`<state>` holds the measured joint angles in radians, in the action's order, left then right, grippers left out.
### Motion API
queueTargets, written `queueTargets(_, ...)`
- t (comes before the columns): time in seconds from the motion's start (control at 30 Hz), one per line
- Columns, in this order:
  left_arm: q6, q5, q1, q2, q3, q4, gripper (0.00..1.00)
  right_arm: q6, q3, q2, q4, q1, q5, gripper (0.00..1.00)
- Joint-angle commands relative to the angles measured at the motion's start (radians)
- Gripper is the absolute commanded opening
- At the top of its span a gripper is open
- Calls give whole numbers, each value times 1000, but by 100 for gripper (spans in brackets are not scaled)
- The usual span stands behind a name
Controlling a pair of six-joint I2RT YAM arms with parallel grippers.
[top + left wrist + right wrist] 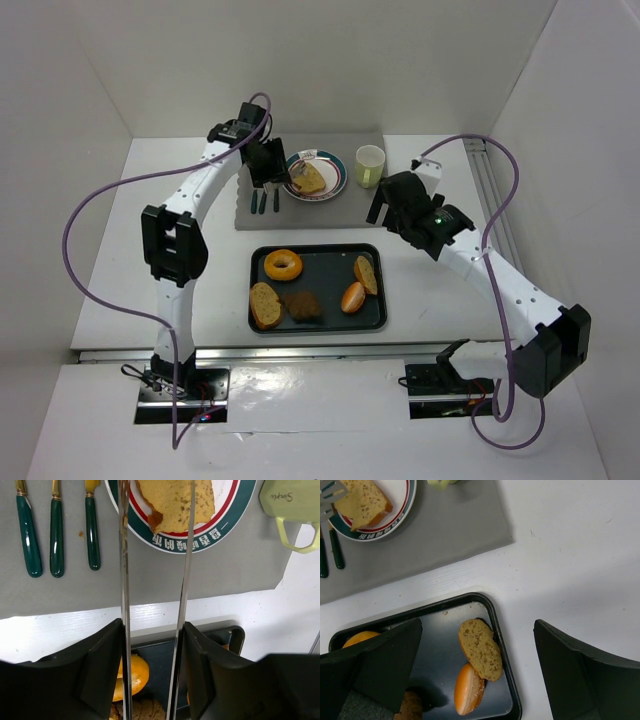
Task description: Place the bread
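A slice of bread point(310, 178) lies on a round plate point(337, 186) with a red and green rim, on the grey mat. My left gripper point(268, 160) is shut on metal tongs point(291, 173). In the left wrist view the two tong arms point(124, 580) stand apart and reach to the bread point(175, 500) on the plate point(220, 527). I cannot tell whether the tips still touch it. My right gripper point(385, 205) is open and empty, above the table near the tray's right end point(477, 675).
A dark tray point(325, 268) at the middle front holds a doughnut point(284, 264), a bread slice point(265, 304), a brown patty point(303, 305), a bun point(352, 297) and another slice point(366, 273). A pale green cup point(370, 165) stands right of the plate. Green-handled cutlery point(262, 200) lies on the mat's left.
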<state>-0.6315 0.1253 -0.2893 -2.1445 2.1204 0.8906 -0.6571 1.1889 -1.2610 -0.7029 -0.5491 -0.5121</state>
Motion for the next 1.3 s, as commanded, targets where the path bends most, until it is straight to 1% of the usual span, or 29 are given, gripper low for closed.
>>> queueTargets(0.0,16,-24,-4,107,46,-28,59,-12,11,11,2,11,-11,100)
queueTargets(0.13,41,-13,-4,195,18,-19,52,-12,20,-8,2,11,-11,100)
queueTargets(0.2,81,8,-49,245,-17,16,52,-12,29,-17,-7,11,-11,100)
queueTargets(0.23,91,19,-50,264,-39,30,52,-12,29,-17,-7,11,-11,100)
queueTargets(0.33,113,80,-137,314,-127,62,52,-3,29,-6,-7,11,-11,100)
queueTargets(0.37,113,94,-187,346,-198,62,52,8,29,-6,-7,11,-11,100)
queueTargets(0.4,113,105,-212,362,-233,62,52,8,41,5,-7,11,-25,100)
queueTargets(0.43,84,105,-238,377,-297,62,52,8,41,5,-16,11,-25,100)
queueTargets(0.5,61,134,-302,400,-353,50,54,8,52,15,-30,11,-40,100)
queueTargets(0.6,9,171,-355,425,-459,19,54,8,52,52,-40,11,-65,100)
queueTargets(0.63,-16,213,-364,440,-517,-13,54,8,52,52,-40,11,-65,100)
queueTargets(0.67,-26,229,-364,454,-540,-30,54,8,43,67,-40,11,-65,100)
queueTargets(0.7,-36,238,-390,454,-559,-44,54,17,43,80,-40,11,-77,100)
queueTargets(0.77,-54,238,-412,463,-582,-53,55,17,43,80,-40,20,-86,100)
queueTargets(0.9,-63,238,-453,442,-582,-67,55,27,43,80,-49,20,-86,100)
queueTargets(1.03,-63,247,-453,433,-605,-79,55,16,43,71,-49,20,-75,100)
queueTargets(1.07,-72,247,-453,433,-617,-79,53,16,34,71,-49,20,-66,100)
queueTargets(1.2,-96,209,-453,492,-626,-93,53,16,25,71,-40,20,-57,100)
queueTargets(1.27,-105,209,-453,492,-626,-102,53,16,25,71,-40,20,-57,100)
